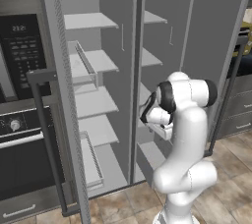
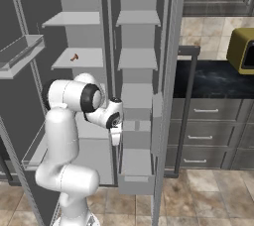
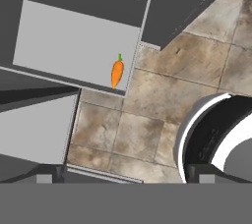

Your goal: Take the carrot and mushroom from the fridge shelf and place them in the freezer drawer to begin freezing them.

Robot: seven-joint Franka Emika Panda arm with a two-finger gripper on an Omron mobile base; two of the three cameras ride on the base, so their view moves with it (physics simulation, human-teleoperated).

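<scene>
The carrot (image 3: 117,72), small and orange with a green tip, lies inside the pale-grey freezer drawer (image 3: 69,41), close to one side wall. That drawer (image 2: 136,183) is pulled out at the bottom of the right compartment. My gripper (image 3: 125,179) hangs above it, pointing down, open, with nothing between the fingers; it sits at the arm's end (image 2: 115,138) (image 1: 162,130). The mushroom (image 2: 74,57), a tiny brownish piece, rests on a fridge shelf (image 2: 87,63) in the left compartment, above and left of my hand.
Both fridge doors stand open: the left door with its bins (image 2: 20,51) and the right door (image 2: 166,96) with a long dark handle (image 2: 186,106). A wall oven (image 1: 19,95) stands left of the fridge. Counter drawers (image 2: 203,136) and a yellow appliance (image 2: 243,51) are at the right.
</scene>
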